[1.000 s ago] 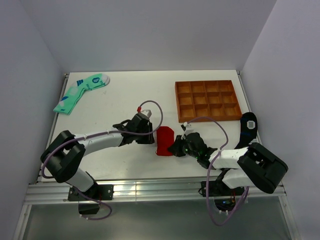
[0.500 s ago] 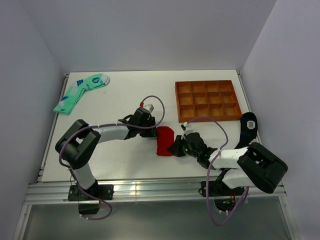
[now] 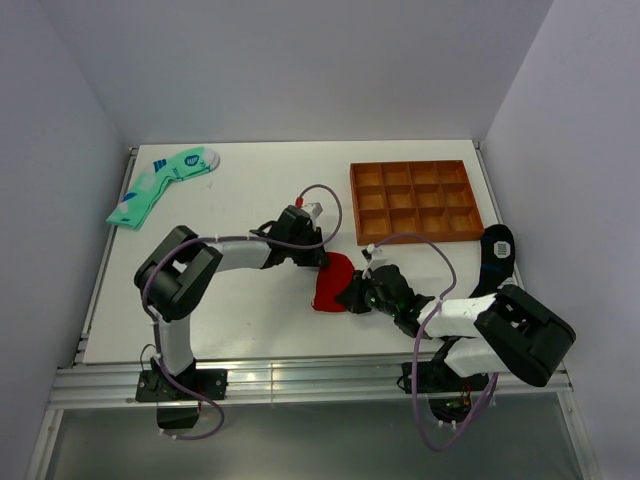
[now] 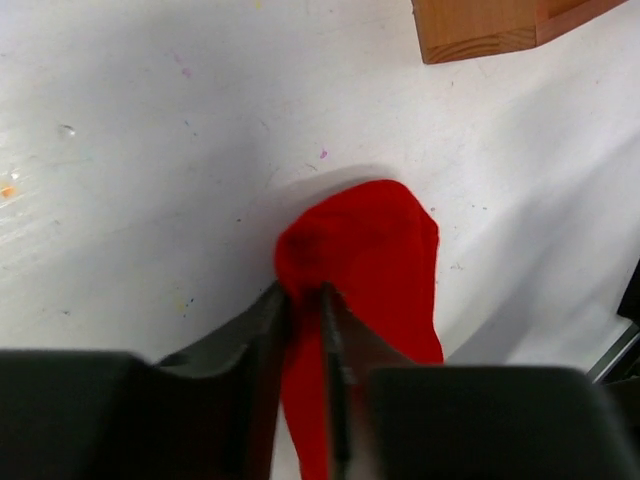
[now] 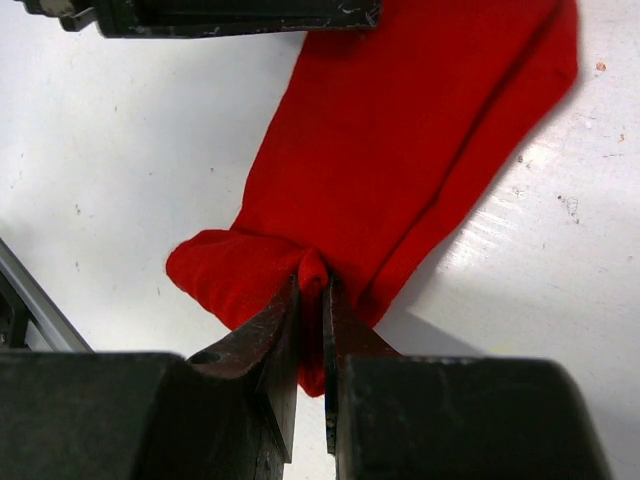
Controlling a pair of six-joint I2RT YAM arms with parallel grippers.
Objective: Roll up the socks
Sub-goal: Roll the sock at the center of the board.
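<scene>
The red socks lie as one small folded bundle on the white table, in the middle front. My left gripper is shut on the bundle's far upper edge; in the left wrist view the red socks are pinched between my fingers, with the left gripper at their near fold. My right gripper is shut on the bundle's near right edge; in the right wrist view the red socks stretch away from the right gripper, which nips a small fold. No white mark shows.
A brown wooden tray with several compartments stands at the back right; its corner shows in the left wrist view. A mint-green sock lies at the back left. A black sock hangs at the right table edge.
My left gripper has swung right along the table and taken the sock bundle's far edge. My right gripper has held its grip in place.
</scene>
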